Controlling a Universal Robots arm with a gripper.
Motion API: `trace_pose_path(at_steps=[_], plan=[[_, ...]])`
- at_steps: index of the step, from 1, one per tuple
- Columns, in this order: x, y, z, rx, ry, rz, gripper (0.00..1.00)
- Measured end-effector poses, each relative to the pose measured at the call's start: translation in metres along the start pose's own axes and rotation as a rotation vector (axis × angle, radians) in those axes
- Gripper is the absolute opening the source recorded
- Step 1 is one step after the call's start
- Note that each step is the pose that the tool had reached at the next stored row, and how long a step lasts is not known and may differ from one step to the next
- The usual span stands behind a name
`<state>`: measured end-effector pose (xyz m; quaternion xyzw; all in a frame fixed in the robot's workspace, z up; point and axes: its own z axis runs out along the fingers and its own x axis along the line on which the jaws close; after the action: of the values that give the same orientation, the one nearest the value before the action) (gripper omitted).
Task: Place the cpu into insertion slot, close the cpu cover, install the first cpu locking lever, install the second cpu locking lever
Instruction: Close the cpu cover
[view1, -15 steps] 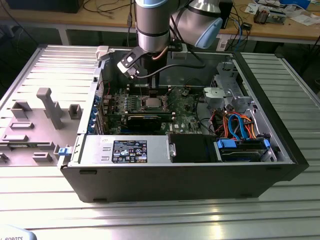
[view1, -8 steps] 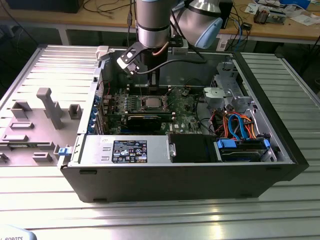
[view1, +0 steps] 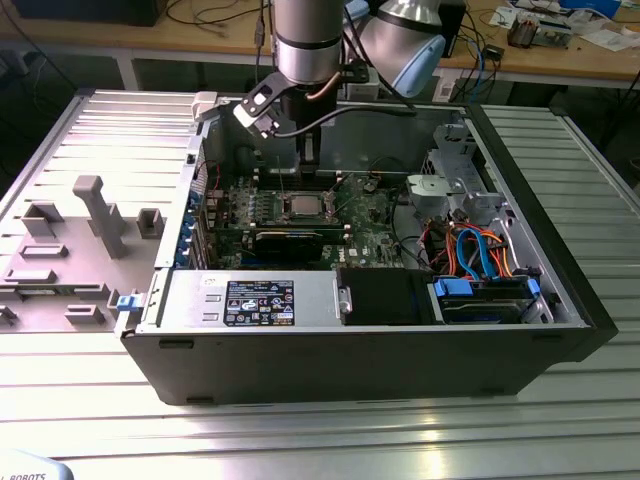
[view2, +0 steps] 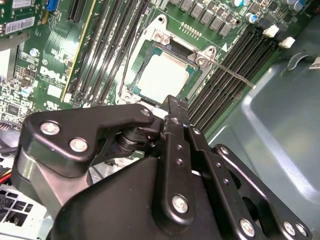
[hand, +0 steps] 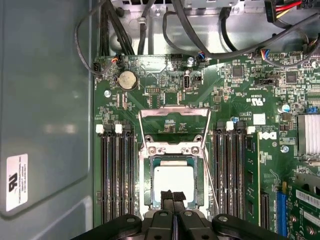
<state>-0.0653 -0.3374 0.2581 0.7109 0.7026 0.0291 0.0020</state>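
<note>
We see the cpu (hand: 172, 179) seated in the insertion slot (hand: 201, 172), the cpu cover (hand: 174, 108) raised for access; jaws closed, empty.

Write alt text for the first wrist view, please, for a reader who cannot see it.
The cpu sits in the insertion slot of a green motherboard, with the cpu cover swung open. The gripper, fingers shut, hangs at the cpu's edge.

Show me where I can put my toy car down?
The ribbed table is bare on the near side of the case and at the exterior view's right. Inside the case is crowded: board, cables, and the gripper by the cpu.
</note>
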Motion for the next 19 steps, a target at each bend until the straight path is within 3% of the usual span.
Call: trace_pose_path(at_steps=[19], plan=[[0.0001,0.0066,0.0005,0.0004,0.0001,0.000,0.11]])
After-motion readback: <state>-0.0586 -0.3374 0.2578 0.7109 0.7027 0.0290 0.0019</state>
